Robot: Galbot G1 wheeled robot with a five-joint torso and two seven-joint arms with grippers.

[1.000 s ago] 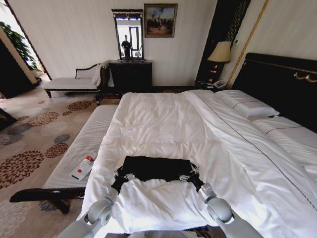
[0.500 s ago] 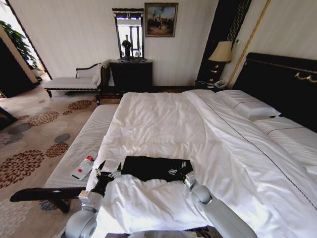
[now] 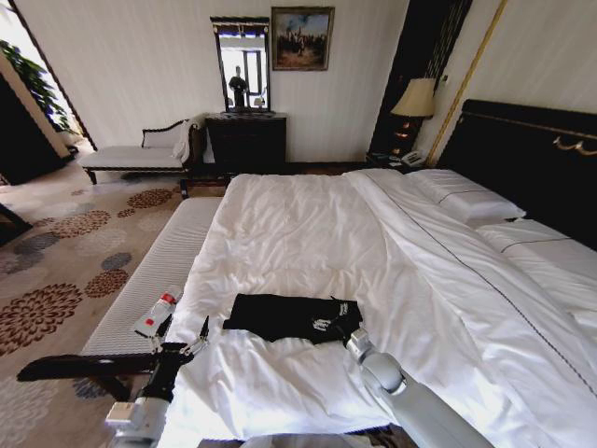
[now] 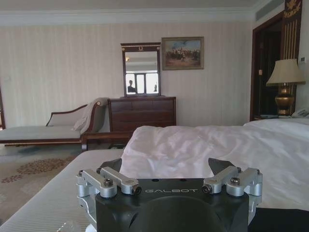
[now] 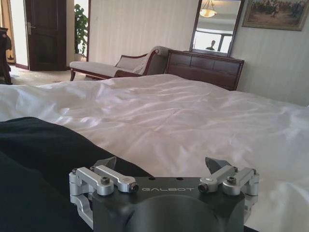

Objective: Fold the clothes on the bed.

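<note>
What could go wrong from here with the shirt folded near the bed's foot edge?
1. The right gripper, jaws open, sits at the corner of the black T-shirt; pulling away could snag the fabric and undo the fold.
2. The left gripper hangs open over the bench beside a bottle; a low swing could knock it off.
3. The rumpled white duvet could catch a gripper fingertip.
</note>
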